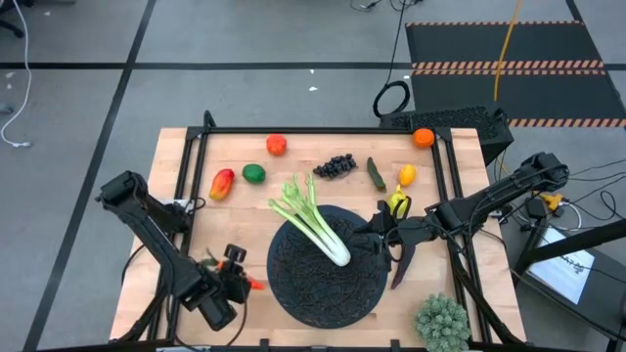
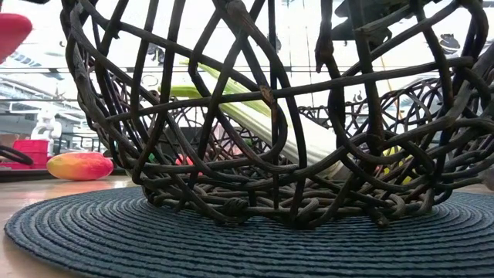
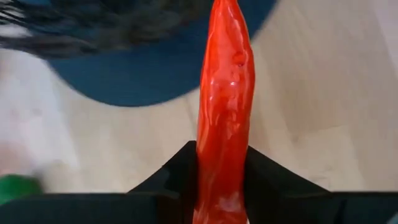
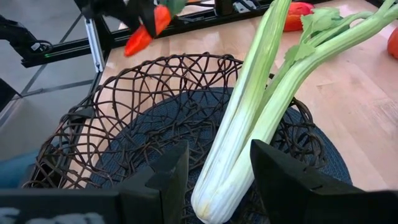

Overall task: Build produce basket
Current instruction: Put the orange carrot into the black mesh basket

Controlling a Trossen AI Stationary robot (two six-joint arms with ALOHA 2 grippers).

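The left gripper (image 3: 221,205) is gripping the red pepper (image 3: 225,112) in its jaws beside the basket (image 1: 328,264); it should clear the rim before releasing. The right gripper (image 4: 217,180) is waiting with part-open jaws short of the celery (image 4: 249,118), which is lying inside the basket.

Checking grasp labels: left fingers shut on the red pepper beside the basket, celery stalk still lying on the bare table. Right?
Not quite. The celery stalk lies in the basket, not on the bare table; the high view shows it. The left fingers are indeed shut on the red pepper beside the basket.
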